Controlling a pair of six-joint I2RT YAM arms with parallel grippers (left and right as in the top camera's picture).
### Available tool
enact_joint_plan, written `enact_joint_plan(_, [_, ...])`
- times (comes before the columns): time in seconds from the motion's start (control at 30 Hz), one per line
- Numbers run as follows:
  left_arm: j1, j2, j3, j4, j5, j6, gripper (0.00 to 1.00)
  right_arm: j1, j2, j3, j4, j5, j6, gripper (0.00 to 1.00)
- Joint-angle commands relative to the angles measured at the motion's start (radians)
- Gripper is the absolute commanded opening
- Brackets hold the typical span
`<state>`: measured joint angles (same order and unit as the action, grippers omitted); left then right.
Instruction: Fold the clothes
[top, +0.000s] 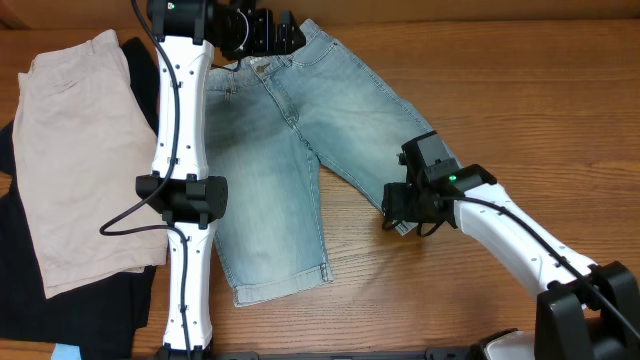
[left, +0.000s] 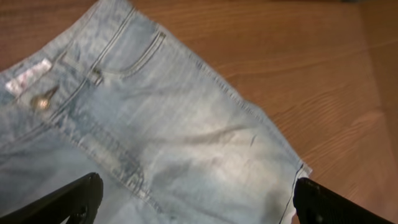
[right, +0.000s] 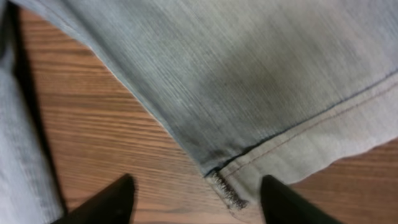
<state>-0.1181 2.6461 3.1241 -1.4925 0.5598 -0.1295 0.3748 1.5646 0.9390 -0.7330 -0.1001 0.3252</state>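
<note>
Wooden surface (top: 500, 80): carrying everything; bare wood is showing beyond the denim shorts on the right arm's side.
Denim shorts (top: 270, 170): lying flat and spread open, waistband at the far end, both legs splaying toward the robot.
Black garment (top: 30, 290): lying well to the left-arm side of the denim shorts, under the beige pair; probably best left alone.
Beige shorts (top: 80, 150): lying beside the denim shorts, across the left arm from them.
Left gripper (left: 199, 202): hovering above the denim shorts' waistband with jaws standing wide, holding nothing; it is likely wanted there to pin or lift that end.
Right gripper (right: 196, 202): hanging low at the denim shorts' outer leg hem, jaws apart either side of the corner, not yet pinching cloth.
Hem corner (right: 227, 186): fraying slightly and lying flat on the wood; the pinch is probably needing both layers, taken deep past the stitching, so the leg is carrying over evenly.
</note>
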Motion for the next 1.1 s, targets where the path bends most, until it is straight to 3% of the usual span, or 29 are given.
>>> enact_joint_plan(0.0, [-0.018, -0.037, 0.018, -0.042, -0.087, 0.063, 1.0, 0.001, 0.004, -0.043, 0.045, 0.021, -0.019, 0.56])
enact_joint_plan(0.1, [-0.022, -0.037, 0.018, -0.076, -0.153, 0.081, 1.0, 0.001, 0.008, -0.068, 0.072, 0.021, -0.019, 0.42])
enact_joint_plan(0.23, [-0.027, -0.037, 0.018, -0.104, -0.197, 0.111, 1.0, 0.001, 0.029, -0.091, 0.105, 0.021, -0.014, 0.06])
enact_joint_plan(0.67, [-0.027, -0.037, 0.018, -0.111, -0.204, 0.125, 1.0, -0.05, 0.193, -0.102, 0.175, -0.009, 0.071, 0.04])
enact_joint_plan(1.07, [-0.033, -0.037, 0.018, -0.111, -0.201, 0.153, 1.0, -0.385, 0.2, -0.1, 0.225, -0.04, 0.042, 0.04])
